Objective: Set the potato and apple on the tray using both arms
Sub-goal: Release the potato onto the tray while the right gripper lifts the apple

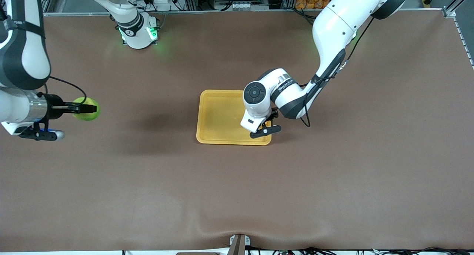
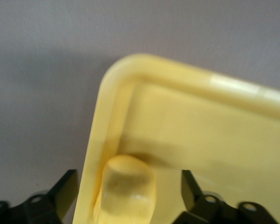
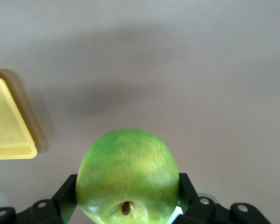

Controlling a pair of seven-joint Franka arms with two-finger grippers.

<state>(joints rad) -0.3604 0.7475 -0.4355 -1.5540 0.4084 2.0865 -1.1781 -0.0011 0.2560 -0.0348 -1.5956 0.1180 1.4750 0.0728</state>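
The yellow-orange tray (image 1: pixel 218 114) lies mid-table. My left gripper (image 1: pixel 264 131) is low over the tray's corner at the left arm's end, nearest the front camera. It is open. In the left wrist view the potato (image 2: pixel 130 182) lies in the tray (image 2: pixel 200 121) against the rim, between the fingers of the left gripper (image 2: pixel 127 192) with a gap on each side. My right gripper (image 1: pixel 89 108) is shut on the green apple (image 1: pixel 84 115) and holds it above the table at the right arm's end. The apple (image 3: pixel 128 172) fills the right gripper (image 3: pixel 127 186), stem dimple toward the camera.
The brown table spreads wide on all sides of the tray. A corner of the tray (image 3: pixel 6 130) shows in the right wrist view, well away from the apple. The arm bases with green lights (image 1: pixel 150 33) stand along the table's back edge.
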